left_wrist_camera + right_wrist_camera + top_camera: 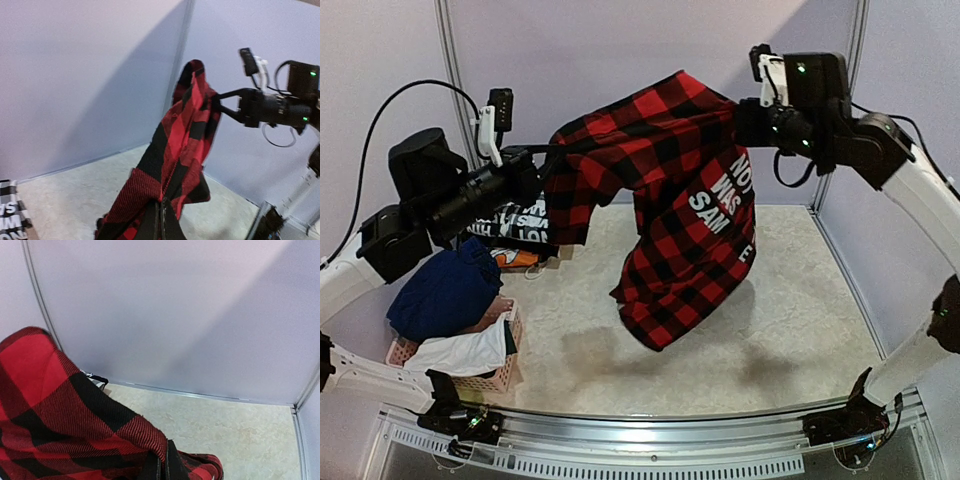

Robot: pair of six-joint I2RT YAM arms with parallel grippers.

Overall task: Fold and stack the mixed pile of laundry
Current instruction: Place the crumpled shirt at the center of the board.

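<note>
My two robot arms hold a soft red-and-black plaid shirt (670, 210) stretched in the air between them. It hangs well above and to the right of the pink plastic lattice basket (498, 382) at the near left of the pale table (800, 300). My left gripper (542, 165) is clamped tight on one upper edge of the shirt, high above the basket. My right gripper (748, 118) is pinched closed on the other upper edge, well to the basket's right and higher. The cloth sags between the grips and the rest hangs in a twisted fold with white lettering on it. Its lowest corner seems to hang clear of the table. In the basket are a rounded navy garment (445, 290) and a white garment (465, 352), and a black-and-white printed piece (520, 222) lies just behind it.

What could go wrong: each grip appears to hold only a thin fold. If I draw my arms farther apart or swing quickly, an edge could slip out and the shirt would drop in a heap. Because the hanging part is twisted, I judge that lowering it as it is would lay it creased, not flat. Its loose side could also drag across the basket and pull clothes out.

Pose: my left arm reaches up and forward over the basket, fingers pointing right. My right arm arches high from its base, forearm bent back toward the basket, fingers pointing left.
</note>
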